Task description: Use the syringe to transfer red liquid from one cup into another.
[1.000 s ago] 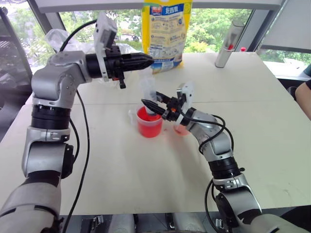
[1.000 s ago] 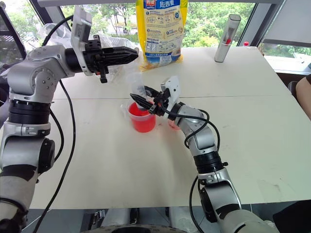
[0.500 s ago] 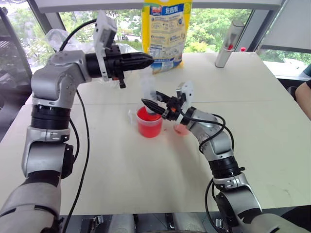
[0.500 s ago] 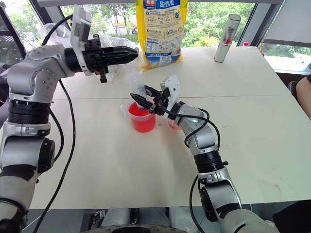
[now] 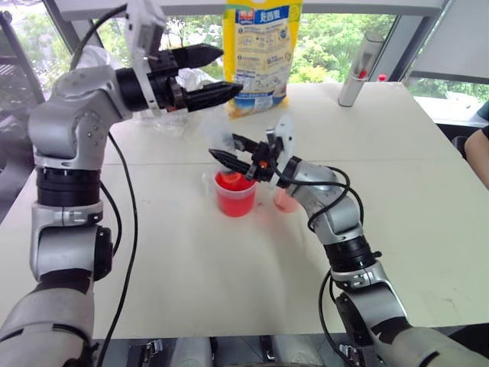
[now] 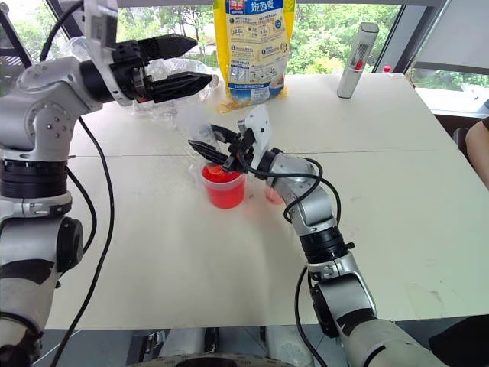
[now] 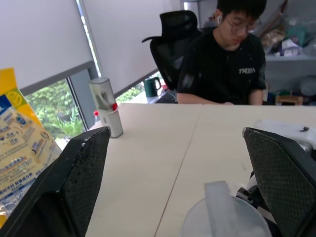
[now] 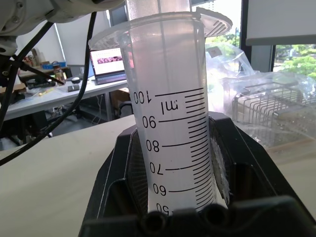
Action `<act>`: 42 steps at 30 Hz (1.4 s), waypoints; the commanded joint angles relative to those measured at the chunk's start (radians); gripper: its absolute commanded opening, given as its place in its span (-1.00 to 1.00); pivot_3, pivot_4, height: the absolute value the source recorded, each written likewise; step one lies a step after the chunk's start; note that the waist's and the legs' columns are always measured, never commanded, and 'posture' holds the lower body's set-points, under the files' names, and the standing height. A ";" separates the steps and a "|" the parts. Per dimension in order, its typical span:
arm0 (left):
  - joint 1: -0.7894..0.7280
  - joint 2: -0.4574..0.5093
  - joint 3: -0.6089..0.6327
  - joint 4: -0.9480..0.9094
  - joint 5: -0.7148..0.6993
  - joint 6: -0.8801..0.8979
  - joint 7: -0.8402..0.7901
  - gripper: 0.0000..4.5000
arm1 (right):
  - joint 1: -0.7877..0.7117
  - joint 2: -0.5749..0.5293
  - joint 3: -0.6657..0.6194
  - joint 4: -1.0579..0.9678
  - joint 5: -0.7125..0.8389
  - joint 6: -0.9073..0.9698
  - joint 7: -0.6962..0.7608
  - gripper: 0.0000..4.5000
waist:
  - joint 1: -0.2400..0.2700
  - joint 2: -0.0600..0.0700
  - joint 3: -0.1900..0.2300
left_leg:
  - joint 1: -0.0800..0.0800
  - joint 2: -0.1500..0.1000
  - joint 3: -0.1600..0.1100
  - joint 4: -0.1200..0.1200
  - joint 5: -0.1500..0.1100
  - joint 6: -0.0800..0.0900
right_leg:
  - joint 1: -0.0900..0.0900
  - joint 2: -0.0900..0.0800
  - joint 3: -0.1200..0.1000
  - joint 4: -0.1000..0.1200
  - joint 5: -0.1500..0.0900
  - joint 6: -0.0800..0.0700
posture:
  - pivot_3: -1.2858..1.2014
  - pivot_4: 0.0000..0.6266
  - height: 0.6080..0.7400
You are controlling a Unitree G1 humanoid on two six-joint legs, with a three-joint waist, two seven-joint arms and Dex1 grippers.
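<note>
Daylight from the windows falls across a pale table (image 5: 191, 260) where the right gripper (image 5: 246, 154) is clamped on the barrel of the syringe (image 8: 173, 123), its pads squeezing the clear tube at the printed graduations. Held this way, the syringe stands roughly upright, long axis near vertical, its lower end over the mouth of the wide red beaker (image 5: 234, 193); the barrel looks empty of red liquid (image 5: 234, 200) where it shows. Above and to the robot's left, the left gripper (image 5: 215, 73) hangs with its fingers spread wide, gripping nothing, and the plunger top (image 7: 224, 219) sits just below the gap between them. So the plunger lies directly beneath the left gripper, which is the nearer one to work it. Just beside the beaker, on the robot's right, the smaller pale-pink cup (image 5: 285, 200) waits.
</note>
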 commanded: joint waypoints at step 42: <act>-0.195 -0.301 -0.038 0.181 -0.046 -0.044 0.006 0.98 | 0.233 -0.238 -0.265 -0.382 0.159 0.136 -0.213 -0.40 | 0.004 0.000 0.000 | -0.001 -0.002 0.000 0.000 0.000 0.000 | 0.001 0.001 0.000 -0.003 0.000 0.000 | 0.03 -0.52 1.00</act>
